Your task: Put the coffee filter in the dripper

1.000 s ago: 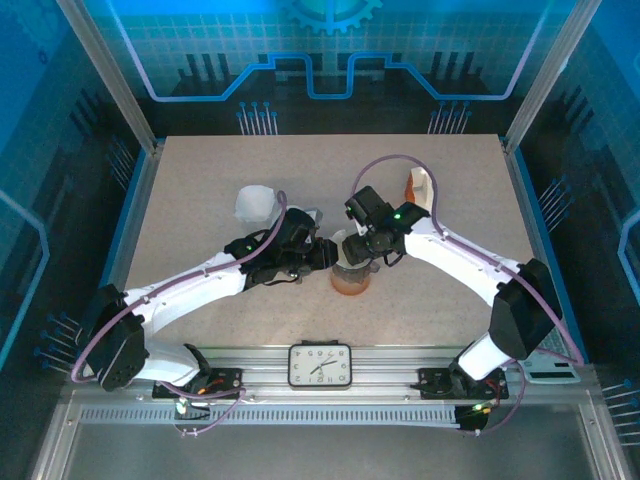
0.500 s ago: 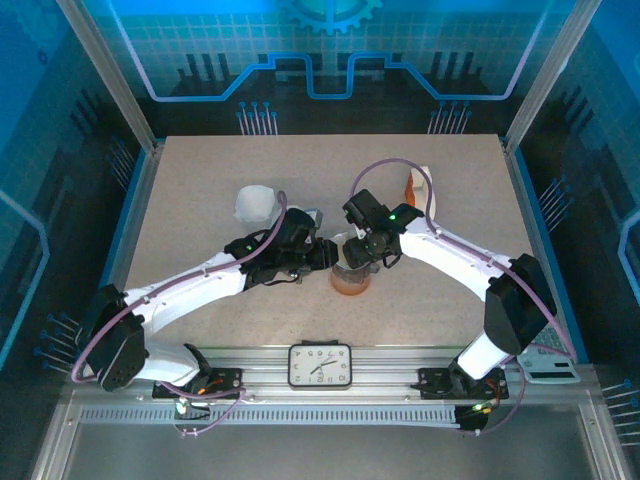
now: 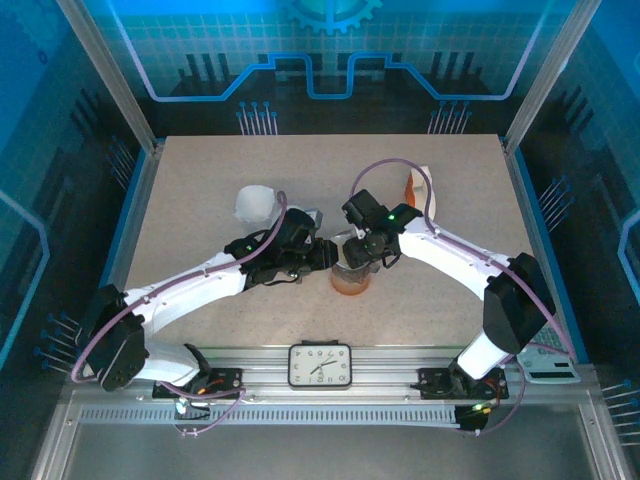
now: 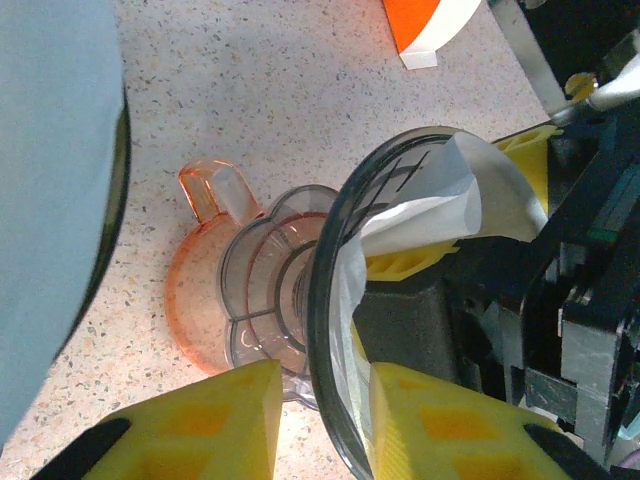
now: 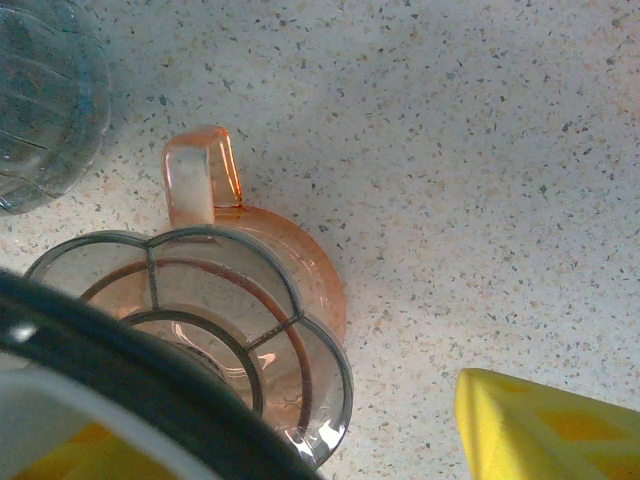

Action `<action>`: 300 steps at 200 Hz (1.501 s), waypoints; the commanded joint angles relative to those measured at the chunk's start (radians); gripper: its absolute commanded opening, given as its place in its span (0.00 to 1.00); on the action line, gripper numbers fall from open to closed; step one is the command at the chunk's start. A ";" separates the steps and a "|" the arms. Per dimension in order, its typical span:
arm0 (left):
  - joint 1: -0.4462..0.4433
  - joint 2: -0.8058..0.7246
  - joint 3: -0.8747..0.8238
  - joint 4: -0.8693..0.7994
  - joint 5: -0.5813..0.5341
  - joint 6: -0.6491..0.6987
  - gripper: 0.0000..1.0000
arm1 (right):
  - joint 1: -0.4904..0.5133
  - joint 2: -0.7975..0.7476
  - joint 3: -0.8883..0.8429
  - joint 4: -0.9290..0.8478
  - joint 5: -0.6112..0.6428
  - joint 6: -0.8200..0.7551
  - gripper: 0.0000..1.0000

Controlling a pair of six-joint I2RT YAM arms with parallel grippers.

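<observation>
Coffee filter (image 4: 440, 205), white and creased, sits partly inside the dark-rimmed clear dripper (image 4: 335, 250) at mid-table, its top edge poking past the rim. Nearest the arm bases stands an orange cup (image 5: 315, 265) capped by a clear scalloped piece (image 5: 200, 290), the base of the dripper. Just beyond and above it, the left gripper (image 4: 322, 405) has its yellow pads apart around the dripper's rim. The dripper stands mouth up, apparently so the paper can be pushed in. The right gripper (image 3: 354, 257) is spread wide and grips nothing: one finger is inside against the filter, the other finger (image 5: 550, 430) outside the rim. Farther off are a ribbed glass (image 5: 40, 90) and an orange-and-white box (image 4: 425, 25).
</observation>
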 commanded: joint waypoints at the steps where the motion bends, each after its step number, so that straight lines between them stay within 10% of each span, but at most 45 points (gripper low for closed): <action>1: 0.003 0.003 -0.018 0.007 0.020 -0.003 0.30 | -0.001 -0.014 -0.005 -0.005 0.025 0.015 0.69; 240: 0.001 -0.116 0.011 -0.030 0.054 -0.057 0.53 | -0.009 -0.404 -0.038 0.023 0.138 0.070 0.71; 300: 0.023 -0.283 0.165 -0.195 -0.061 0.090 0.76 | -0.013 -0.508 -0.136 0.132 0.160 0.070 0.71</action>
